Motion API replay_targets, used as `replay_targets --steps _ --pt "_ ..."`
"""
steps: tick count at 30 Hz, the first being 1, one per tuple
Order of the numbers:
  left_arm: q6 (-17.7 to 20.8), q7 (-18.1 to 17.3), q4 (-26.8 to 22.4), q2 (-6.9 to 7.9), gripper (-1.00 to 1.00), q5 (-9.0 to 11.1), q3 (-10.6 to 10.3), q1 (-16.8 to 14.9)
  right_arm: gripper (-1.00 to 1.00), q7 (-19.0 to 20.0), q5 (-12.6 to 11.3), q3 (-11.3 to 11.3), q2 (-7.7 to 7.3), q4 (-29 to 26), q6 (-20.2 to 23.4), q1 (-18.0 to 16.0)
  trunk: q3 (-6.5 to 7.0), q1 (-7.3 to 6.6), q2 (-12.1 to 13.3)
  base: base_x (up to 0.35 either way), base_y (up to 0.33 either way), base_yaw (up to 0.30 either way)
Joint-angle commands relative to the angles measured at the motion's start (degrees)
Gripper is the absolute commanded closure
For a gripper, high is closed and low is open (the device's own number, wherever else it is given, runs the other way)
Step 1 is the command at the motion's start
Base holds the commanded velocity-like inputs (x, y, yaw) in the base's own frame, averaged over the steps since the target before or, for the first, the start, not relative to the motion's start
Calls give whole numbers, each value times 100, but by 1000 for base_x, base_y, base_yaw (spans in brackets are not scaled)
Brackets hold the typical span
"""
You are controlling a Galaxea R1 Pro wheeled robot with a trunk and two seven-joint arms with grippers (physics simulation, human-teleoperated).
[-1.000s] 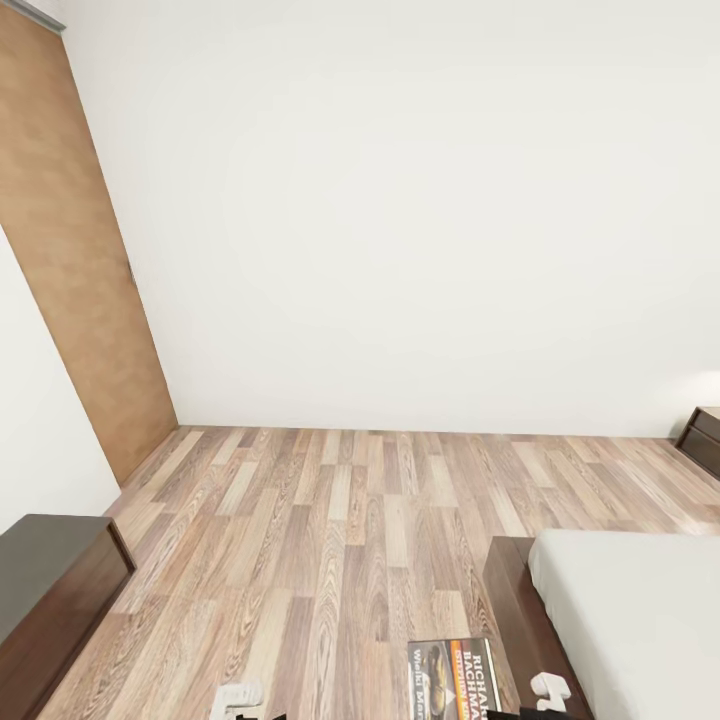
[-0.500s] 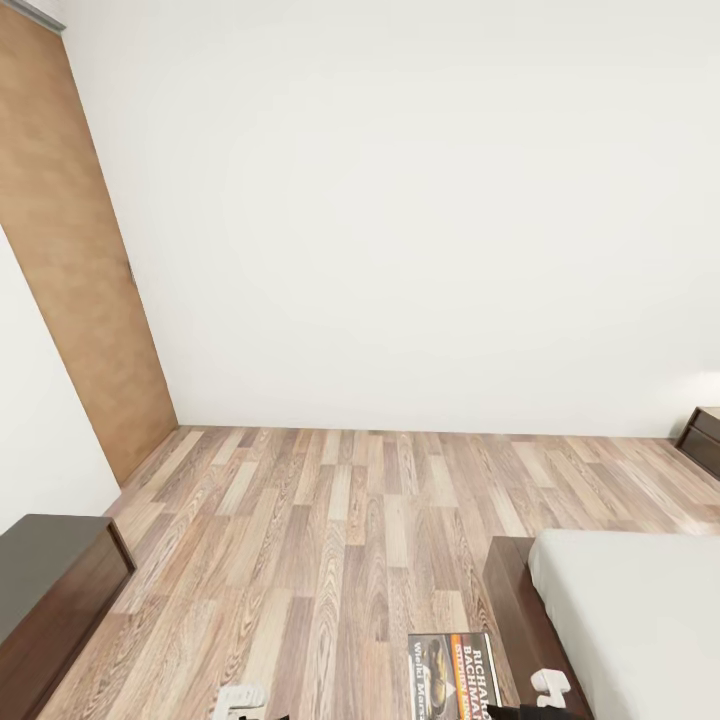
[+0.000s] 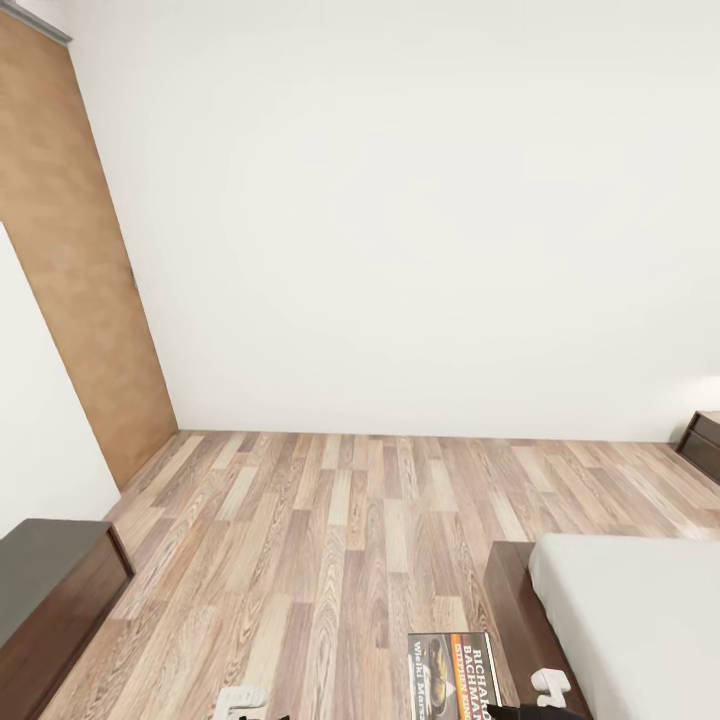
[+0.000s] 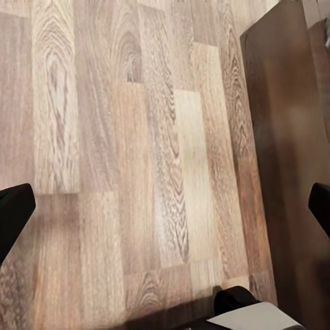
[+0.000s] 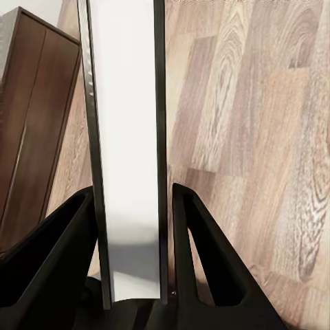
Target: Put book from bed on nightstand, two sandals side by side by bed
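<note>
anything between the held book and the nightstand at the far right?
The right gripper holds the book edge-on between its fingers. The nightstand sits at the far right by the wall. The bed fills the direct line; the bare wood floor to its left looks open.

Each hand has two matte black fingers: the right hand (image 5: 130,261) shows broad, curved ones, the left hand (image 4: 165,213) only dark tips. White moulded arm parts (image 3: 240,700) with rounded edges sit nearby.

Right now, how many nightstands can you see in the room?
1. The nightstand stands at the far right against the wall, beyond the bed, cut off by the picture's edge. Another may be hidden out of view.
</note>
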Motion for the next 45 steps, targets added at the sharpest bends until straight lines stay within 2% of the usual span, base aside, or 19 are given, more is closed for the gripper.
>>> replay_targets --steps 1,15,36,45 --pt "-11 -22 7 2 -100 29 -5 -5 100 23 -28 -19 0 -1 59 -3 2 1 -5 0 0 0" --pt "-11 -22 7 2 -100 36 1 -5 100 18 -22 -19 1 -1 58 -3 48 1 -5 19 0 0" --pt "-11 -22 7 2 -100 42 11 -5 100 -3 -22 -19 5 -1 54 -3 48 1 -5 316 0 0" --pt "-8 -27 7 2 -100 45 11 -5 100 -3 -22 -19 8 -1 54 -3 48 1 -5 128 0 0"
